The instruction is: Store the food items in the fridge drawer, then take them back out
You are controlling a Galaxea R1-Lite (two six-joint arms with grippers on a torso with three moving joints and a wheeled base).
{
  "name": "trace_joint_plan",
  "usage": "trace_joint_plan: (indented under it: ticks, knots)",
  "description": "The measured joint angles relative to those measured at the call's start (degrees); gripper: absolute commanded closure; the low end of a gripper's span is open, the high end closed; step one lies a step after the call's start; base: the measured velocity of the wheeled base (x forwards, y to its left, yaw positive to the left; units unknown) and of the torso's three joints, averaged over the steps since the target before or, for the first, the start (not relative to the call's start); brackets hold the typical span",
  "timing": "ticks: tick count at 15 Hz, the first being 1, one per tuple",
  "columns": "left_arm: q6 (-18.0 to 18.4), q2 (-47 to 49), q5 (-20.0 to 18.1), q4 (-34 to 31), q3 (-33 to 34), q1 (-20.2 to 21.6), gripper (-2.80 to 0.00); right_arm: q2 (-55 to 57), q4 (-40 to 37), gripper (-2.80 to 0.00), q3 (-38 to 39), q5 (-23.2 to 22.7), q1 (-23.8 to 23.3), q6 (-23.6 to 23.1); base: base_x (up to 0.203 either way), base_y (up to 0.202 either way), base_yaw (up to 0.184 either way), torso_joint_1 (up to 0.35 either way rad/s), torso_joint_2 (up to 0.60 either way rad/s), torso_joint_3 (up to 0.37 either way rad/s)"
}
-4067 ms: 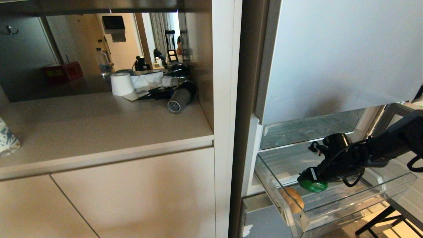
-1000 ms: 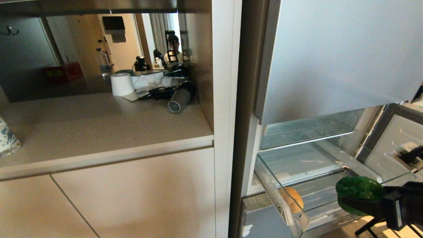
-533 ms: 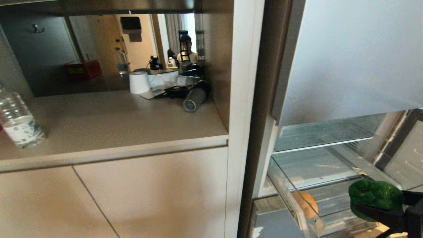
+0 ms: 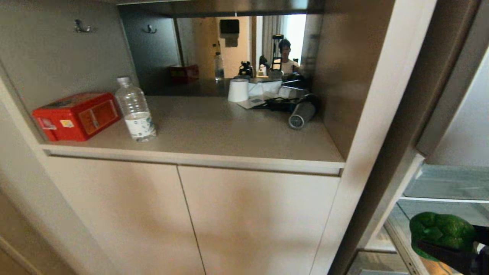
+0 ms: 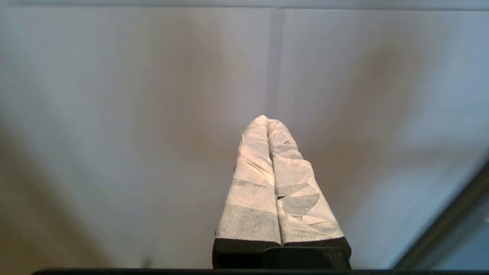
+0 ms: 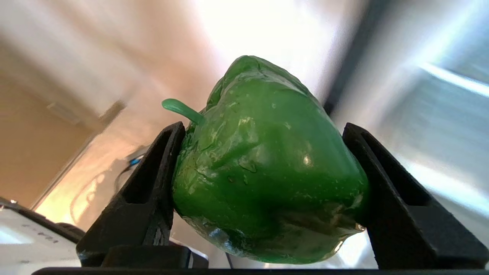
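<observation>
On my head view, the right pincer (image 4: 445,250) grasps the glossy dark green bell pepper (image 4: 441,230) at lower right, in front of the open fridge and off the beige surface (image 4: 229,130) carrying a red box (image 4: 76,115) and a clear water bottle (image 4: 135,110). My left wrist view shows the left pincer (image 5: 267,121) clenched, tape-wrapped fingers (image 5: 252,183) pressed together. My right wrist view shows black fingers (image 6: 153,175) clamping the pepper's sides.

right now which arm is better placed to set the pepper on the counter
Right. The right gripper already clamps the pepper between its fingers, just right of the counter. The left gripper is shut and empty.
</observation>
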State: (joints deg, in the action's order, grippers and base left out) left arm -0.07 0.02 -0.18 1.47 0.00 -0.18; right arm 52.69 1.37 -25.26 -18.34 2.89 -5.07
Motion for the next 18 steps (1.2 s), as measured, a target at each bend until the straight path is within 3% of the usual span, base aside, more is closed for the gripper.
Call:
trace_joint_plan:
  ticks: [6, 10, 13, 16, 18]
  knots:
    - [0.00, 0.00, 0.02, 0.00, 0.00, 0.00, 0.00, -4.46, 0.19, 0.00, 1.82, -1.10, 3.09, -1.30, 0.002, -0.005, 0.107, 0.002, 0.00, 0.004]
    - [0.00, 0.00, 0.02, -0.02, 0.00, 0.00, 0.00, -1.49, 0.28, 0.00, -6.65, -5.72, 8.34, -1.07, 0.000, 0.000, 0.000, 0.000, 0.00, 0.000]
    - [0.00, 0.00, 0.00, 0.00, 0.00, 0.00, 0.00, 5.78, 0.21, 0.00, -14.87, -6.32, 14.20, 0.04, 0.000, 0.000, 0.000, 0.000, 0.00, 0.000]
    - [0.00, 0.00, 0.00, 0.00, 0.00, 0.00, 0.00, 15.89, 0.34, 0.00, -22.58, -4.14, 19.23, 3.20, 0.000, 0.000, 0.000, 0.000, 0.00, 0.000]
    - [0.00, 0.00, 0.00, 0.00, 0.00, 0.00, 0.00, 23.81, 0.89, 0.00, -28.63, 1.94, 22.52, 7.03, 0.000, 0.000, 0.000, 0.000, 0.00, 0.000]
